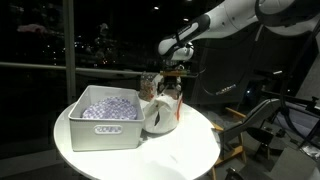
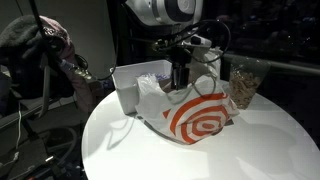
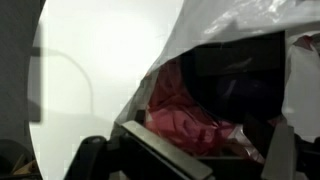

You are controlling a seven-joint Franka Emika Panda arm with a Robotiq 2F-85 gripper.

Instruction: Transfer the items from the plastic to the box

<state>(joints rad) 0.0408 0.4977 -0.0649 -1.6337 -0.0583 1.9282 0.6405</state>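
A white plastic bag (image 1: 160, 112) with a red bullseye print (image 2: 196, 116) lies open on the round white table (image 1: 190, 150). My gripper (image 1: 172, 78) reaches down into the bag's mouth (image 2: 180, 80). In the wrist view the jaws (image 3: 215, 152) are spread apart inside the bag, with a red packet (image 3: 178, 108) lying between and just beyond them. I cannot tell if they touch it. The white box (image 1: 100, 125) stands beside the bag and holds something with a purple-and-white pattern. It also shows behind the bag in an exterior view (image 2: 135, 78).
A clear jar with brown contents (image 2: 245, 82) stands on the table close to the bag, and shows behind the bag in an exterior view (image 1: 150, 82). The table edge curves near the front (image 2: 150, 165). Dark equipment and a chair frame (image 1: 260, 125) stand beyond the table.
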